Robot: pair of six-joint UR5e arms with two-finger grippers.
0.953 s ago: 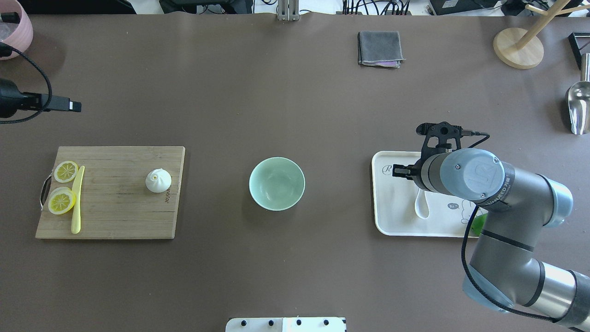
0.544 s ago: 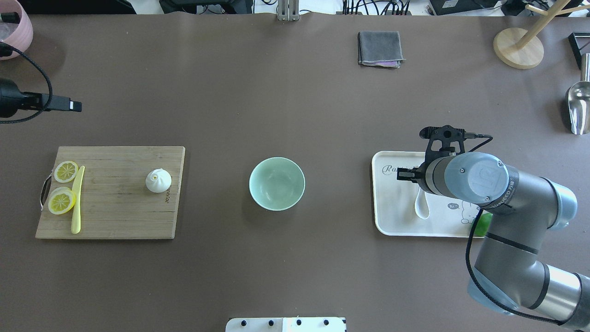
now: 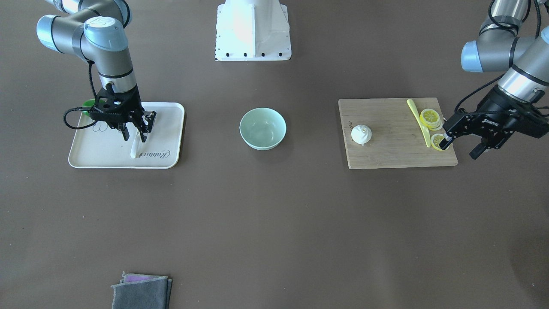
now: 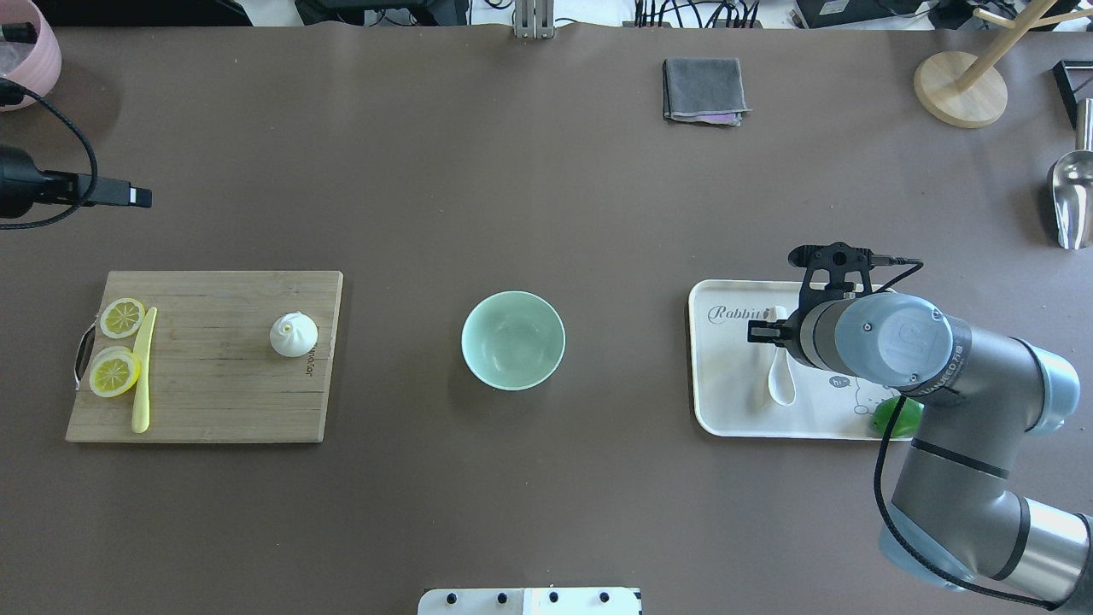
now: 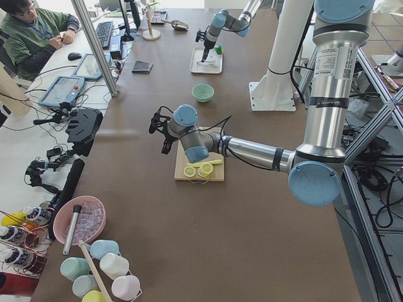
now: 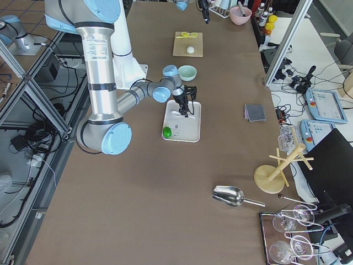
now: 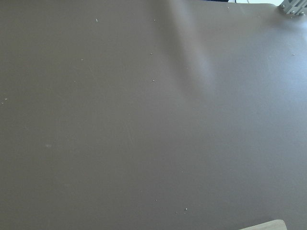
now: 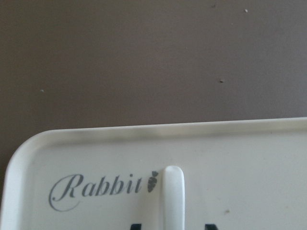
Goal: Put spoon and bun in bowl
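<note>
The white spoon (image 4: 780,377) lies on a cream tray (image 4: 726,410) at the right, with its handle pointing away from the robot. My right gripper (image 3: 135,134) is open and low over the tray, with its fingers on either side of the spoon's handle (image 8: 172,196). The white bun (image 4: 293,333) sits on a wooden cutting board (image 4: 213,393) at the left. The mint-green bowl (image 4: 512,340) stands empty at the table's middle. My left gripper (image 3: 460,149) is open and empty, hovering beyond the board's outer end.
Two lemon slices (image 4: 119,318) and a yellow-green stick (image 4: 143,376) lie on the board's left end. A green object (image 4: 895,416) sits at the tray's near right corner. A grey cloth (image 4: 704,88), a wooden stand (image 4: 961,88) and a metal scoop (image 4: 1072,196) are at the far right.
My right gripper has moved right and slightly toward the robot over the tray, so that it now stands around the spoon's handle. The left arm has barely moved.
</note>
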